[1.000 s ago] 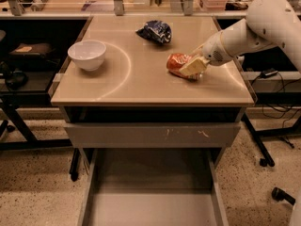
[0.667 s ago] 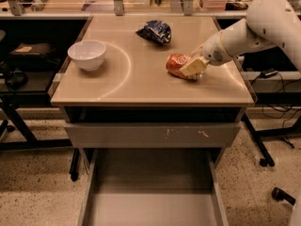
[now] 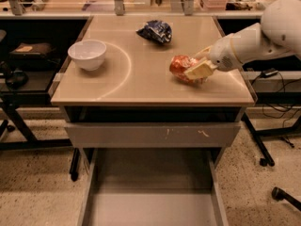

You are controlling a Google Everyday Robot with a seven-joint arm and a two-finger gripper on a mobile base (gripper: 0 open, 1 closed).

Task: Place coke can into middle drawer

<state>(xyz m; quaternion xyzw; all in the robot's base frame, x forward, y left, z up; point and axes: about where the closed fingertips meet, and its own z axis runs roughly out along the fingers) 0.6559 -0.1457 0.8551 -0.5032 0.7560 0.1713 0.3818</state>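
The coke can [image 3: 180, 66], red-orange, is held on its side just above the tan table top [image 3: 141, 86], right of centre. My gripper [image 3: 200, 62] reaches in from the right on a white arm [image 3: 254, 39]. Its cream fingers [image 3: 199, 70] sit on both sides of the can's right end and are shut on it, with the can just lifted off the table. The middle drawer [image 3: 150, 206] is pulled out below the table front, and its flat grey floor is bare.
A white bowl [image 3: 87, 54] stands at the table's left. A dark blue snack bag [image 3: 155, 31] lies at the back centre. A closed grey drawer front with white scratches [image 3: 150, 134] sits above the open drawer. Dark shelving and cables flank the table.
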